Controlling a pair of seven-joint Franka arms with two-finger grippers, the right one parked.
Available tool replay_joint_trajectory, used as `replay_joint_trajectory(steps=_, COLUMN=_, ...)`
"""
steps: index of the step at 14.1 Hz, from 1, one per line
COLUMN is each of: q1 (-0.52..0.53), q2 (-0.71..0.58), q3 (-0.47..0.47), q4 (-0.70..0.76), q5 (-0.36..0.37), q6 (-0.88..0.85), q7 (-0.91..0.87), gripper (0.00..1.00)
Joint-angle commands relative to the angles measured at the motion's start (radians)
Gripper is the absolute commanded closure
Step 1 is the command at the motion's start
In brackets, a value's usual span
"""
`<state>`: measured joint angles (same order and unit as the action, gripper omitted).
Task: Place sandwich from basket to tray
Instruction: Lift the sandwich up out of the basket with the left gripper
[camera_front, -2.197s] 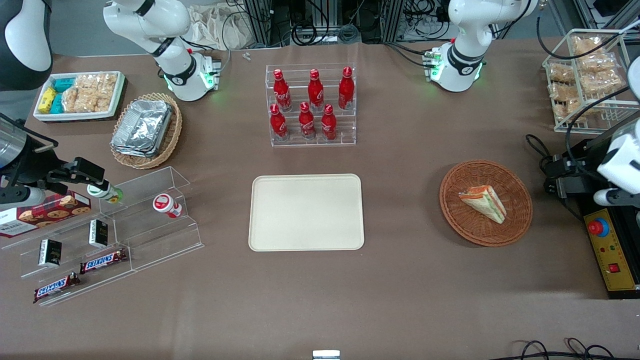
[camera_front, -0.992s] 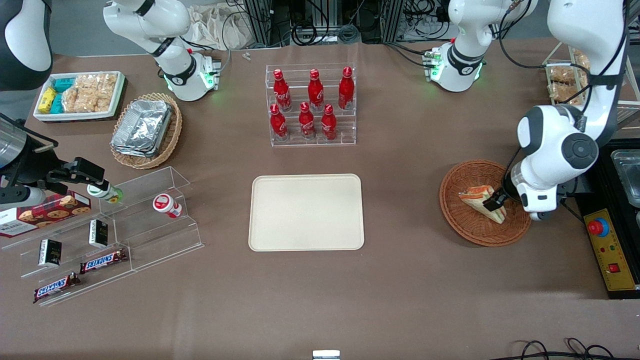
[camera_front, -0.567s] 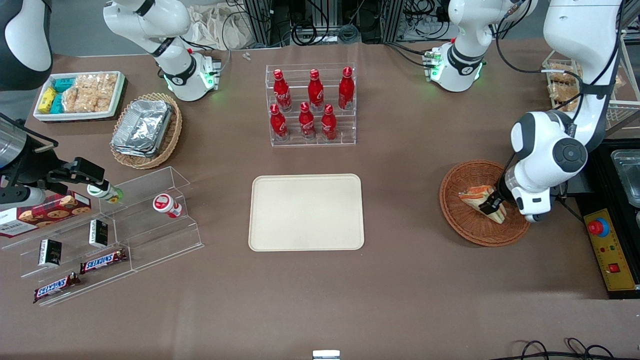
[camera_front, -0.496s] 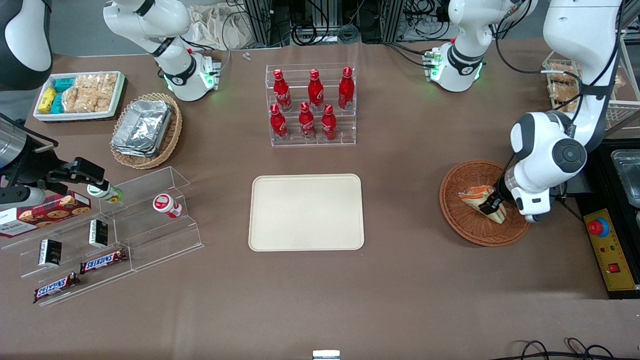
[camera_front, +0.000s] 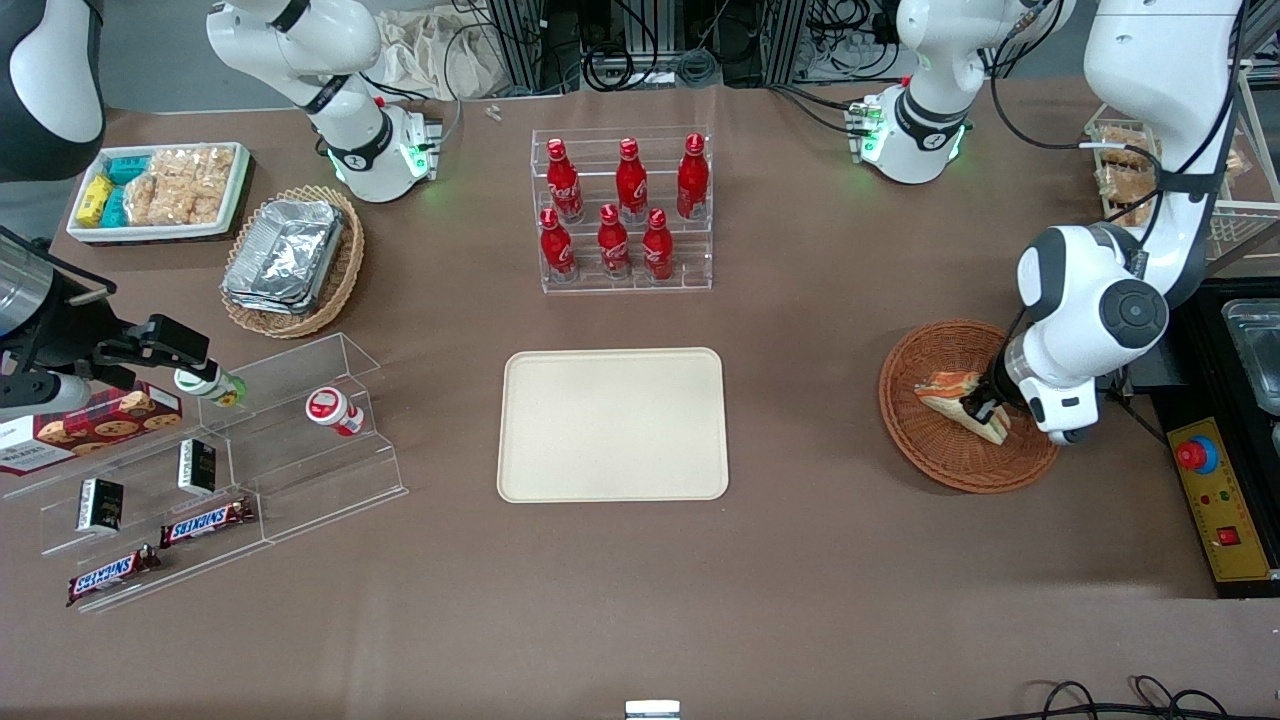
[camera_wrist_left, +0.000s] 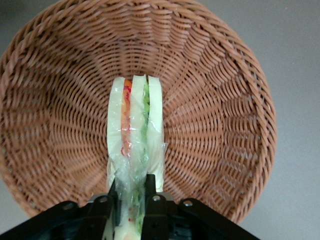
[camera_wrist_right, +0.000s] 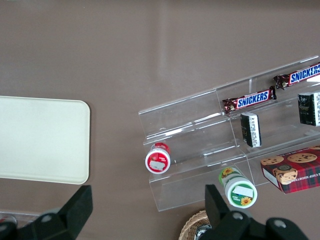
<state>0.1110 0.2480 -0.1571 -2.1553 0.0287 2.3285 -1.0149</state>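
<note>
Pinching the wide end of the sandwich (camera_wrist_left: 134, 150), the left gripper (camera_wrist_left: 131, 192) has its two fingers pressed against the outer bread slices, plastic wrap bunched between them. A second ago the fingers were already down at the sandwich; they have since closed in, and the wedge has shifted slightly in the basket (camera_front: 935, 455). That suggests the grasp is made and lifting comes next. The sandwich (camera_front: 952, 395) is not yet raised: it rests inside the reddish-brown wicker basket, its narrow tip pointing away from the gripper (camera_front: 978, 408). The cream tray (camera_front: 612, 424) lies well apart, toward the parked arm's end, bare.
</note>
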Motion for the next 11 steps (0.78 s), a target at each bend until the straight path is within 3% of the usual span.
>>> replay_joint_trajectory(steps=1, q1=-0.004, q2=-0.062, q3=-0.031, q4=0.095, q5=0.011, q6=-0.189, q7=-0.047, gripper=0.83)
replay_joint_trajectory(steps=6, q1=-0.004, q2=-0.056, q3=-0.077, q4=0.435, q5=0.011, q6=-0.591, q7=-0.037, gripper=0.92)
replay_joint_trajectory(steps=7, q1=-0.002, q2=-0.052, q3=-0.088, q4=0.510, q5=0.010, q6=-0.671, q7=-0.028, gripper=0.99)
replay_joint_trajectory(steps=11, q1=-0.002, q2=-0.056, q3=-0.131, q4=0.629, q5=-0.003, q6=-0.750, q7=0.068, gripper=1.00)
